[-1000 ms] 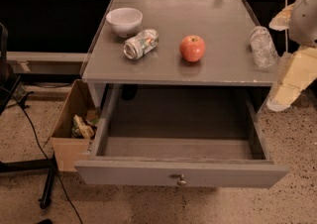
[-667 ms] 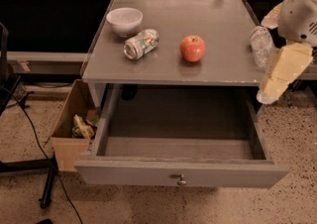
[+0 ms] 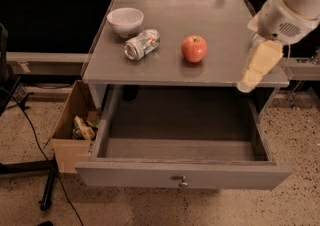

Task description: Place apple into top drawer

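The red-orange apple [image 3: 194,48] stands on the grey table top [image 3: 165,72], right of centre near the front edge. The top drawer [image 3: 182,175] is pulled fully open below the table, with nothing inside it and its small round knob [image 3: 183,183] at the centre of the front panel. My gripper [image 3: 248,83] hangs from the white arm [image 3: 287,12] over the table's right front corner, to the right of the apple and apart from it, holding nothing.
A white bowl [image 3: 125,21] and a crushed silver can [image 3: 142,44] sit on the table left of the apple. A brown cardboard box [image 3: 70,125] with scraps stands on the floor left of the drawer. Black cables and a stand base lie at far left.
My arm and gripper have moved left and inward over the table's right edge, now covering the clear bottle that showed there. The apple, can, bowl and drawer have not moved.
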Motion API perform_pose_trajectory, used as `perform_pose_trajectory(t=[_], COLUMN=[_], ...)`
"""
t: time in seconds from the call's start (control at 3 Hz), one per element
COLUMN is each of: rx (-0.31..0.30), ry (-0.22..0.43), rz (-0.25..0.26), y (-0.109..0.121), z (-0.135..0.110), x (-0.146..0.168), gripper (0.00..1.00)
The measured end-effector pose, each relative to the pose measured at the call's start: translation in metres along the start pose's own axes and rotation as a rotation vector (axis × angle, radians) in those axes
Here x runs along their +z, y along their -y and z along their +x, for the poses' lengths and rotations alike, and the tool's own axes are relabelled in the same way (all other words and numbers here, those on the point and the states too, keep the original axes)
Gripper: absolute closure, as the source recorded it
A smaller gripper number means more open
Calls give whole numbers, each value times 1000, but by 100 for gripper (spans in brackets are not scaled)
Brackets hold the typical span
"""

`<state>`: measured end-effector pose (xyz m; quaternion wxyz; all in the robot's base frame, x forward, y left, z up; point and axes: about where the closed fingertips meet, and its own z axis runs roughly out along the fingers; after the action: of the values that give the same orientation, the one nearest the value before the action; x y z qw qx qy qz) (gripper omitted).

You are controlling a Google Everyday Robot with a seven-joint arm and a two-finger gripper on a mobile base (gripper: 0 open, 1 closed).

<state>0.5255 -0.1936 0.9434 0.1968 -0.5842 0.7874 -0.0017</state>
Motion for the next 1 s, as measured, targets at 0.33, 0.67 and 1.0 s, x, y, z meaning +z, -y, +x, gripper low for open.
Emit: perform_pose_trajectory(t=[0.33, 0.67, 1.0], rx=[-21, -18, -2], ry=[25, 25, 75], rz=[33, 35, 37], y=[23, 23, 36], z=[-15, -14, -25], x=[21, 21, 34], gripper=[0, 0, 0])
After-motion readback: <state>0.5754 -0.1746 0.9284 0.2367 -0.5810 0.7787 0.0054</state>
